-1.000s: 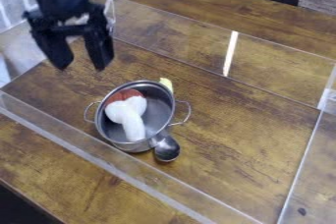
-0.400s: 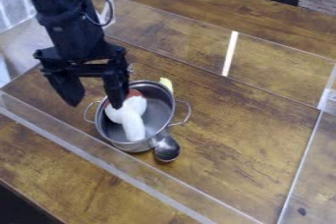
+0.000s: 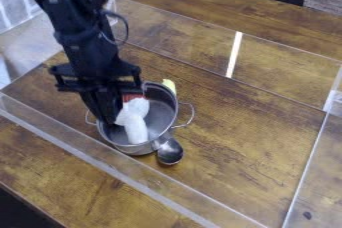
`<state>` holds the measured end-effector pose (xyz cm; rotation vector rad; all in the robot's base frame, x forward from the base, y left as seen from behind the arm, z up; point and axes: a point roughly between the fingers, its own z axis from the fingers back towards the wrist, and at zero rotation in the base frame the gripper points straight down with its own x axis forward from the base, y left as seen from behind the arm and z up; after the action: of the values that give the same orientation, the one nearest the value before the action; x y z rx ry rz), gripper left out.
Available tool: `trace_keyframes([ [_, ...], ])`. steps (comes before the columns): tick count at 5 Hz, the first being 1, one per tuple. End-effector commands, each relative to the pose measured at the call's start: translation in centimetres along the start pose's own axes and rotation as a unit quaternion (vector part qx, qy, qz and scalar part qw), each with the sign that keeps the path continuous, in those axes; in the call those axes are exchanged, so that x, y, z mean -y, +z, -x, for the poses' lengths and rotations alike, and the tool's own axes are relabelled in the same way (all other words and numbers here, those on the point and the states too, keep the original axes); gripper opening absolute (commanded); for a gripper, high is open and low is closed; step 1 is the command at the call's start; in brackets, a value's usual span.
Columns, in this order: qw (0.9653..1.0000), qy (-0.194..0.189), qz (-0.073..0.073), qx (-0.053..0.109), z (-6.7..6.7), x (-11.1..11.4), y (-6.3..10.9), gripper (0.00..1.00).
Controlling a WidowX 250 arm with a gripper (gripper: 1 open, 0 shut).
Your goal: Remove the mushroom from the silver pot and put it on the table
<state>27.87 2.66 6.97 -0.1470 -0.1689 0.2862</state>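
Note:
The silver pot (image 3: pixel 173 115) stands on the brown wood table (image 3: pixel 254 157) left of centre. Inside it lies the mushroom (image 3: pixel 135 127), its thick white stem toward the front and a bit of red cap showing by the fingers. My black gripper (image 3: pixel 116 110) reaches down into the pot from the upper left. Its fingers have come together in a narrow V on the cap end of the mushroom, hiding most of the cap.
A spoon lies by the pot, its silver bowl (image 3: pixel 168 151) at the pot's front and its yellow-green handle (image 3: pixel 168 85) behind the rim. Clear acrylic walls (image 3: pixel 94 167) edge the tabletop at the front, left and right.
The gripper came down and to the right from above the table's left side into the pot. Its fingers, spread wide before, have closed onto the mushroom.

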Motion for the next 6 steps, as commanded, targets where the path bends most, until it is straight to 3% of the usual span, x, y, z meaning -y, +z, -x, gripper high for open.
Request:
trace_keyframes([
  [1,0.9993,-0.026,0.015,0.021,-1.2,0.6,1.4,0.00],
  [3,0.9976,0.045,0.017,0.049,-4.4,-0.8,4.4,0.00],
  [4,0.9971,0.046,0.027,0.054,-5.8,-2.2,7.3,0.00],
  [5,0.9979,0.030,0.021,0.052,-5.6,-2.9,7.5,1.00],
  [6,0.9987,-0.015,0.023,0.043,-4.1,-2.8,5.4,1.00],
])
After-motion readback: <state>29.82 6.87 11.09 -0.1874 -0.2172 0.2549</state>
